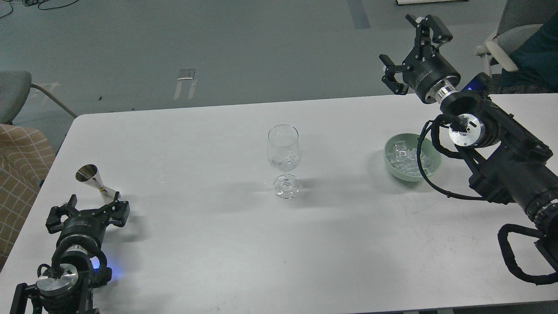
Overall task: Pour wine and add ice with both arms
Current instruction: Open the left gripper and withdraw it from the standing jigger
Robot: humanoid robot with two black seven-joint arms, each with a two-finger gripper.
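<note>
A clear stemmed wine glass (284, 159) stands upright mid-table with a little clear content in its bowl. To its right, a pale green bowl (394, 172) holds the ice (405, 158), a heap of clear cubes. A small silver cone-shaped measuring cup (90, 178) stands at the left, just beyond my left gripper (87, 210), which is open, low over the table and empty. My right gripper (412, 48) is open and empty, raised high above the far table edge, behind the bowl. No wine bottle is in view.
The white table (209, 244) spans the view. A grey chair (13, 93) and a checked cushion (19, 161) stand off its left edge. Another chair with a seated person (529, 52) is at the far right.
</note>
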